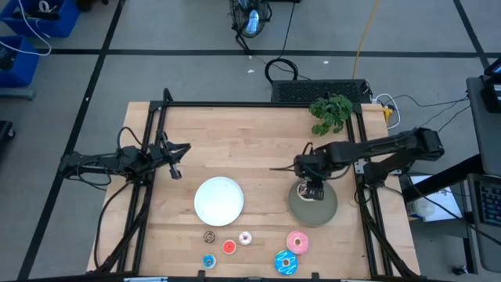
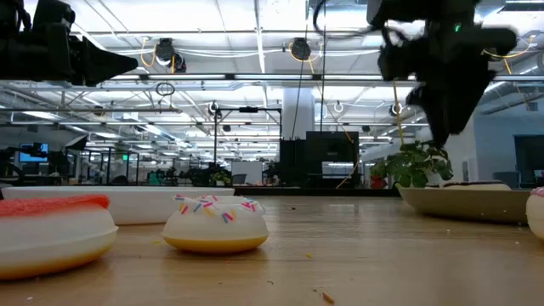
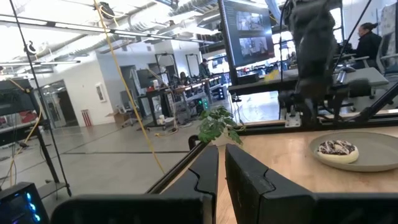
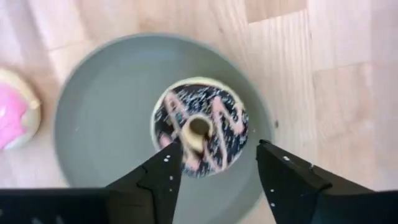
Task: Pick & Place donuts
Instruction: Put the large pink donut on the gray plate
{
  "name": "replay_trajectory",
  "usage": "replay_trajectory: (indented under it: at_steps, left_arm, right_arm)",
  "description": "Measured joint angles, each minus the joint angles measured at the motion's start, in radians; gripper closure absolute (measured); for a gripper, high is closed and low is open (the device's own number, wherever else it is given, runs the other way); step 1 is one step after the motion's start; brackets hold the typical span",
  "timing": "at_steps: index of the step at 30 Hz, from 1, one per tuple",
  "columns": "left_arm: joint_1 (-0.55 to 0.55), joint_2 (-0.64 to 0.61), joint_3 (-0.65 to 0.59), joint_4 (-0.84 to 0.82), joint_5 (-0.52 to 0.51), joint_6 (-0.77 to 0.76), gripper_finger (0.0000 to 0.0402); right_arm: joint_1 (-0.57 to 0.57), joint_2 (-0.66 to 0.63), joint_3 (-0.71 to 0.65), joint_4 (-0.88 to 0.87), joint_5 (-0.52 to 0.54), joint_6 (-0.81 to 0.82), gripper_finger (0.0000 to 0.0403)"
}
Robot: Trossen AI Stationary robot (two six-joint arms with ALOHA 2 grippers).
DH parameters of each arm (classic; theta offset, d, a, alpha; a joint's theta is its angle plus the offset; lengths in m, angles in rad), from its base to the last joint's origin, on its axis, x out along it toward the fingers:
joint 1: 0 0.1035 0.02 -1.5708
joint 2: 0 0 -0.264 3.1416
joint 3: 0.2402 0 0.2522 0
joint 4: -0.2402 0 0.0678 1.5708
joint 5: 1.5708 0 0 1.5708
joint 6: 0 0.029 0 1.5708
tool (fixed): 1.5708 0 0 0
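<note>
Right gripper (image 4: 214, 163) wide above chocolate donut (image 4: 200, 127) on grey plate (image 4: 93, 124); left gripper (image 3: 222, 163) narrow

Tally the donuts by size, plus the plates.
Larger donuts: 3 (chocolate, pink, blue sprinkled)
Tiny donuts: 4 (brown, red, white-pink, blue)
Plates: 2 (white, grey)
Total: 9

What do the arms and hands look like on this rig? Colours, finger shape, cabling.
Both arms are dark, near black, built of slim jointed segments with black cables running along them. The left hand has two flat black fingers with stepped inner edges. The right hand has two matte black wedge-shaped fingers, each with small pale dots near the tip. No other markings are visible.
</note>
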Motion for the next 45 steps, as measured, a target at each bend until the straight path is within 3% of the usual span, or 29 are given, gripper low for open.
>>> replay_trajectory:
  at_steps: [4,11,18,32,38,45]
  left_arm:
    - [0.0,0.0,0.0,0.0,0.0,-0.005,0.0364]
    - [0.0,0.0,0.0,-0.002,0.0,-0.027,0.0364]
    - [0.0,0.0,0.0,-0.002,0.0,-0.032,0.0364]
    - [0.0,0.0,0.0,-0.01,0.002,-0.111,0.0364]
    - [0.0,0.0,0.0,0.006,0.003,-0.155,0.0364]
    - [0.0,0.0,0.0,0.022,0.004,-0.163,0.0364]
  right_arm:
    - [0.109,0.019,0.145,-0.131,0.1,0.082,0.0283]
    - [0.269,0.073,0.244,-0.157,0.103,0.171,0.0395]
    - [0.368,0.105,0.243,-0.138,0.231,0.204,0.0391]
    - [0.413,0.106,0.243,0.077,0.232,0.151,0.0401]
    - [0.421,0.106,0.243,0.11,0.286,0.158,0.0402]
    - [0.423,0.108,0.249,0.106,0.202,0.23,0.0402]
